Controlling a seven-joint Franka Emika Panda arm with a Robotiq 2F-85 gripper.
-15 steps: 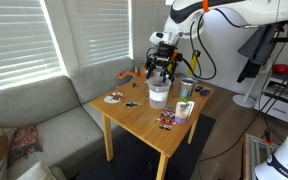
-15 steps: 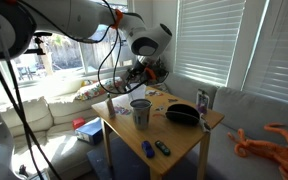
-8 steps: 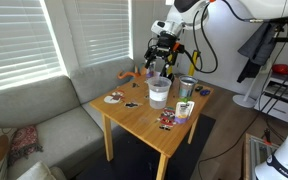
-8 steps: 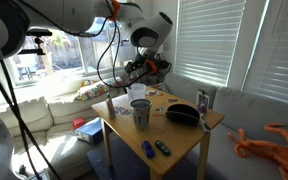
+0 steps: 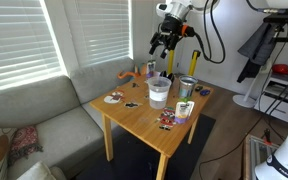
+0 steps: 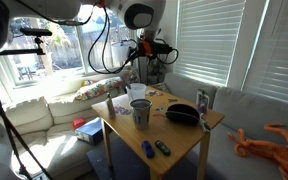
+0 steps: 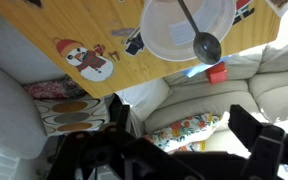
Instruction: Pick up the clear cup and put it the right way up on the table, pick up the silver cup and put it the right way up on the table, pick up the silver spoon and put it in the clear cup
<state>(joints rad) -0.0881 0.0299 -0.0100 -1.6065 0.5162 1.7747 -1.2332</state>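
The clear cup (image 5: 158, 92) stands upright near the middle of the wooden table (image 5: 134, 118). It also shows in an exterior view (image 6: 140, 113) and from above in the wrist view (image 7: 174, 30). The silver spoon (image 7: 199, 35) stands inside it, bowl end leaning on the rim. The silver cup (image 5: 187, 87) stands upright beside it. My gripper (image 5: 164, 41) hangs high above the clear cup, open and empty; it shows in both exterior views (image 6: 144, 48) and in the wrist view (image 7: 184, 135).
A snowman coaster (image 7: 89, 58), small cards and a small box (image 5: 184, 108) lie on the table. A dark bowl-like thing (image 6: 182, 113) sits near one edge. A grey sofa (image 5: 44, 120) and an orange toy (image 6: 274, 140) flank the table.
My gripper has risen straight up from just above the clear cup to well above the table. The spoon stays in the cup. The cups have not moved.
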